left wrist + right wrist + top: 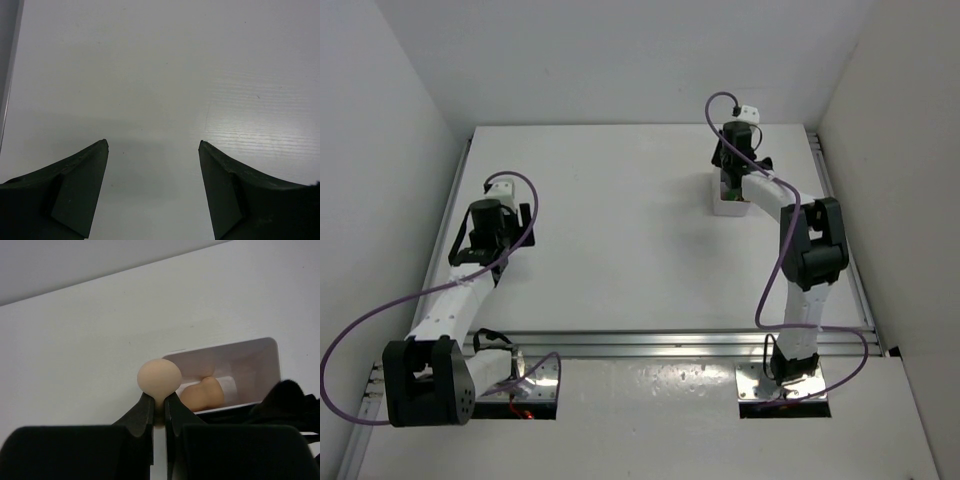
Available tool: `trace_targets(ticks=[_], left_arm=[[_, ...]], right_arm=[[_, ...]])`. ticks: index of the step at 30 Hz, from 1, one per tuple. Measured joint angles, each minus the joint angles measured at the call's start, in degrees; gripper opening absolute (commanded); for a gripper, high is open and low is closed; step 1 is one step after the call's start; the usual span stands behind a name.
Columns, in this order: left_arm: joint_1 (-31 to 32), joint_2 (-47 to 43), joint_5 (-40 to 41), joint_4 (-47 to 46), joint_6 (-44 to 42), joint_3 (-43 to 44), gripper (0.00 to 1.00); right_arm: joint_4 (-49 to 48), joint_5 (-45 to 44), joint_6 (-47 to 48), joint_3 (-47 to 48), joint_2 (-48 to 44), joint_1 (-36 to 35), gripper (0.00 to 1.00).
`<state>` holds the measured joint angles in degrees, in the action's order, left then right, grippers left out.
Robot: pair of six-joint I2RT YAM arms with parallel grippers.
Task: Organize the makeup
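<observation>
My right gripper [159, 401] is shut on a peach egg-shaped sponge [159, 378], its round end bulging above the fingertips. It hangs just left of the white compartmented box [272, 352], where a second peach sponge [202, 394] lies in the far compartment. In the top view the right gripper [734, 160] is over the box [729, 207] at the back right; a bit of green shows inside. Brushes, lipstick and tubes are hidden. My left gripper [153, 145] is open and empty over bare table, at the left in the top view [492, 232].
The white table [620, 220] is walled by white panels at the back and both sides. An aluminium rail [670, 342] runs along the near edge by the arm bases. Dark bristly items [287, 397] sit in the box's near compartment.
</observation>
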<state>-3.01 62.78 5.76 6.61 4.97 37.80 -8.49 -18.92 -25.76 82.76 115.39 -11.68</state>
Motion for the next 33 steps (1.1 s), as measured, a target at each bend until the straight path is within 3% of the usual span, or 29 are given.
trace_targets(ticks=[33], left_arm=[[-0.48, 0.79, -2.16, -2.45, -0.22, -0.68, 0.79]], right_arm=[[-3.28, 5.66, -0.31, -1.14, -0.31, 1.11, 0.0]])
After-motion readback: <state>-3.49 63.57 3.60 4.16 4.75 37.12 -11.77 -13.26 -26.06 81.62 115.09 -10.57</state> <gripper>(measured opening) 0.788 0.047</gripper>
